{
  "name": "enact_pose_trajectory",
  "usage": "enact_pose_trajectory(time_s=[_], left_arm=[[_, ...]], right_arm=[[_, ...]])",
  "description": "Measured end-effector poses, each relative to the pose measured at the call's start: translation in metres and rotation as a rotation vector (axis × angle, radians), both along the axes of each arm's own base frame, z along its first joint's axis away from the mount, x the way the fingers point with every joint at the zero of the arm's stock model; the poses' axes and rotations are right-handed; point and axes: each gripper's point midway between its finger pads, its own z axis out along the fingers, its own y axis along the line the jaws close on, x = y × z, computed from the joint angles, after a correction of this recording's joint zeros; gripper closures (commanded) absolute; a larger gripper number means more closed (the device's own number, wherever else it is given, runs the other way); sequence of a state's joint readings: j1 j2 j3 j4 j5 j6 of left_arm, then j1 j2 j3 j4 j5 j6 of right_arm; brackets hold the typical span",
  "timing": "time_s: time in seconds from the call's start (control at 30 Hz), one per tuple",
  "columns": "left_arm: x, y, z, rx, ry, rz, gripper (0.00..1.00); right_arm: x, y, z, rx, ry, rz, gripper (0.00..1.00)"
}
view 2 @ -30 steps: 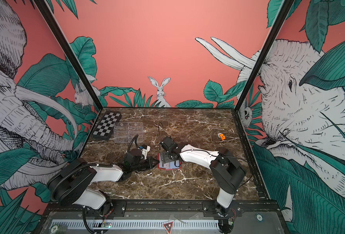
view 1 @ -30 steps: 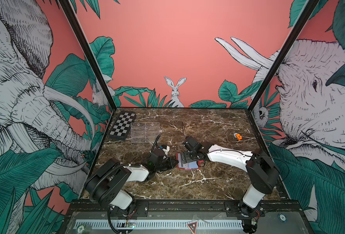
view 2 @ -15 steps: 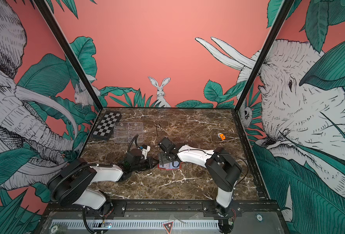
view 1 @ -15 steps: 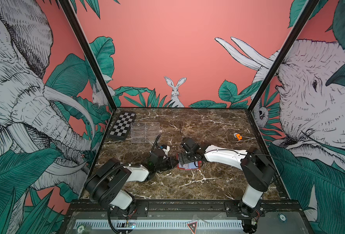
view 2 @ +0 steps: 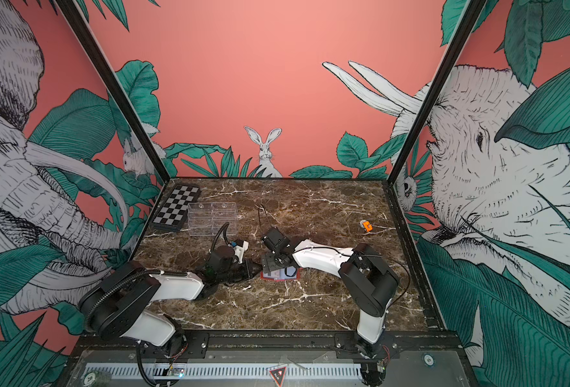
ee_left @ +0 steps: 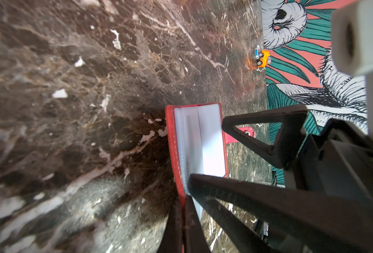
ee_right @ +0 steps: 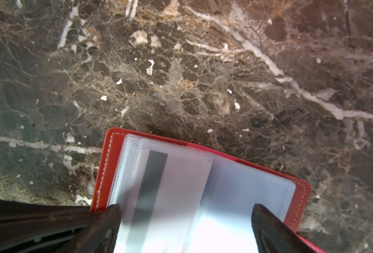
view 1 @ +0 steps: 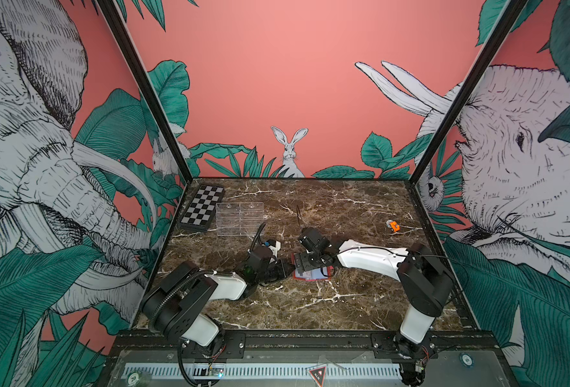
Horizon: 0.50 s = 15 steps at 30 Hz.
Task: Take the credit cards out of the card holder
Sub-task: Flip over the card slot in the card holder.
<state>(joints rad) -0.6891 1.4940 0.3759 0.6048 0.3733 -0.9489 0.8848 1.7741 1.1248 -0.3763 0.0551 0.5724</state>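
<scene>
The red card holder (view 1: 313, 275) (view 2: 281, 275) lies open on the marble near the table's middle, its pale plastic sleeves facing up. My left gripper (view 1: 288, 268) (ee_left: 183, 206) is shut on the edge of the holder's red cover (ee_left: 170, 140). My right gripper (view 1: 305, 264) (ee_right: 185, 210) hangs open just above the sleeves, one finger at each side of the holder (ee_right: 115, 157). A whitish credit card (ee_right: 174, 181) with a dark grey stripe shows through a clear sleeve between those fingers. The pink snap tab (ee_left: 246, 131) sticks out beyond the cover.
A black-and-white checkered board (view 1: 203, 211) and a clear acrylic rack (view 1: 240, 217) stand at the back left. A small orange toy car (view 1: 392, 227) (ee_left: 263, 58) sits at the right near the wall. Both arms meet at the table's middle.
My right gripper has come down and nearer over the open holder, still open. The left gripper has kept its hold on the cover without moving.
</scene>
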Motion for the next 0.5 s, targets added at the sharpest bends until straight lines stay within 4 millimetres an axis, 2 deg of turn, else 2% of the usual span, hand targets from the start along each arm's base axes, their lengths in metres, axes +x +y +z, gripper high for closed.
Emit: enact_pose_trajectory(time_s=[0.5], left_arm=[[0.0001,0.001,-0.0026,0.008,0.005,0.004,1.0]], right_arm=[[0.0017,0.0044,0.0009,-0.089,-0.02,0.019,0.07]])
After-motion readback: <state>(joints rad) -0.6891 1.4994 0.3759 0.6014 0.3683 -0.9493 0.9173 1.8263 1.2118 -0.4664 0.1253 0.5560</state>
